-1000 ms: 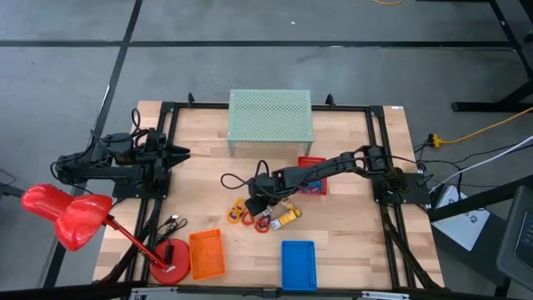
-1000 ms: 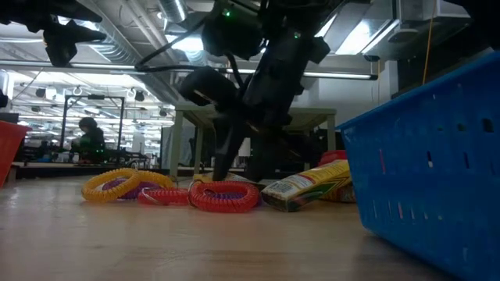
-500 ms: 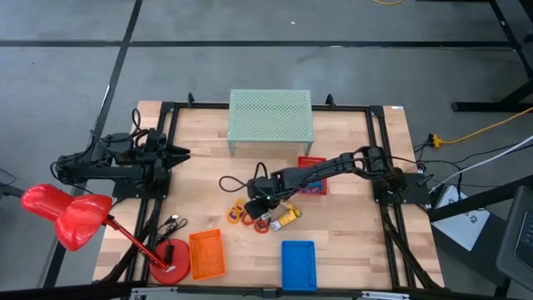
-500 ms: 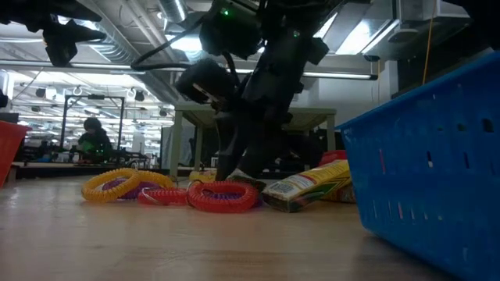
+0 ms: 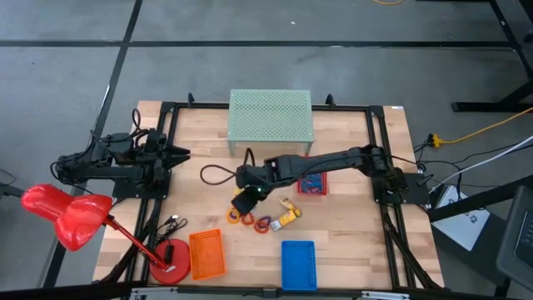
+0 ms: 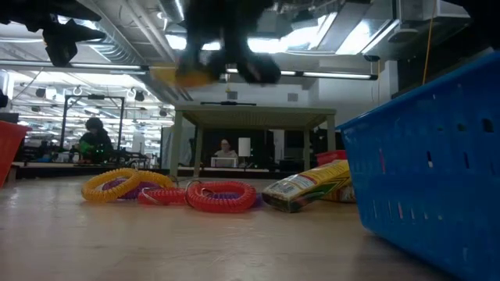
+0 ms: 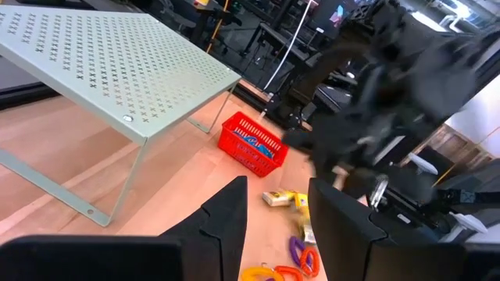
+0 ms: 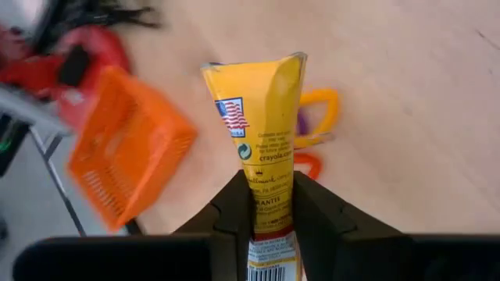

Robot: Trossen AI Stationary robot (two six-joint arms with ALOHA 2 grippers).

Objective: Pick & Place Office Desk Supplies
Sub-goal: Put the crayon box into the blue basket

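Wooden tabletop [image 5: 350, 250] is your work surface, and if you take the pale green perforated shelf [image 5: 270, 117] at its far edge as your landmark, everything that matters lies on the near side of it. Largest first: the red desk lamp [image 5: 67, 215] stands far off to the shelf's left and is not part of the job. Near the table's front edge, well clear of the shelf, sit the blue basket [image 5: 298, 264] and the orange basket [image 5: 206, 254]; from above, neither shows anything inside that you can make out. The small red basket [image 5: 311, 181], just in front of the shelf's right leg, holds something dark that is too small to name. Your right gripper [image 5: 242, 200] hangs in front of the shelf, lifted off the wood, its fingers pinching a yellow crayon packet [image 8: 260, 164]. Your left gripper [image 7: 275, 226] waits with fingers spread, well off to the shelf's left. On the wood between the shelf and the two front baskets you can see the coiled rings [image 6: 176, 190] and a yellow packet [image 6: 308, 186], unsorted. By my reading you are early on: one item is in the air, several remain.
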